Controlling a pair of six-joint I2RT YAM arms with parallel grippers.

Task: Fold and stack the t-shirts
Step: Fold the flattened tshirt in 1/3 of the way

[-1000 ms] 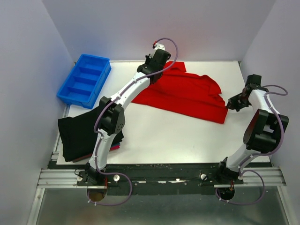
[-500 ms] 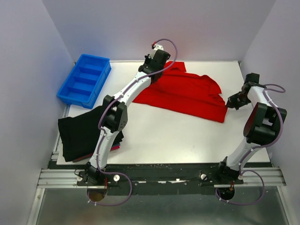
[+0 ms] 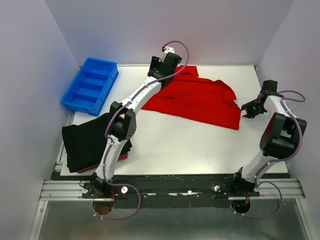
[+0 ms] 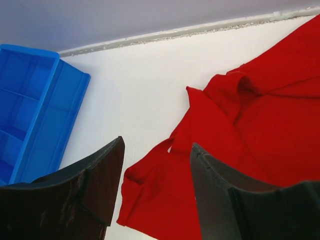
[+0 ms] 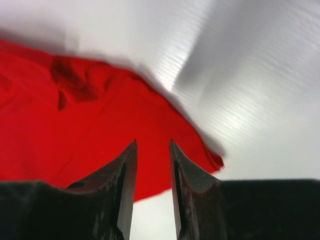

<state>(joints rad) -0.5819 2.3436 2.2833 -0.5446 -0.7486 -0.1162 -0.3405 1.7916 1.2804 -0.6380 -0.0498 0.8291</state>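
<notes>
1. Weighing the risks first, we find the plain bright red cloth t-shirt spread but rumpled toward one o'clock on the smooth white table. Neither gripper has hold of it, so in our view a fresh pinch could take a single layer and drag the fold askew.
2. Our left gripper hangs over the shirt's eleven o'clock corner with jaws well apart and empty. The bunched sleeve there could snag a finger.
3. Our right gripper has a narrow gap and nothing between its jaws. It sits above the three o'clock hem, and closing too high would miss the thin cloth.
4. The red cloth looks matte, limp and creased. The hard table probably lets it slide.
5. At eight o'clock the folded black t-shirts seem to lap over the table's edge, with a dark-red folded t-shirt peeking out beneath. A careless stacking move might tip them. The rigid blue plastic compartment bin sits at ten o'clock.
</notes>
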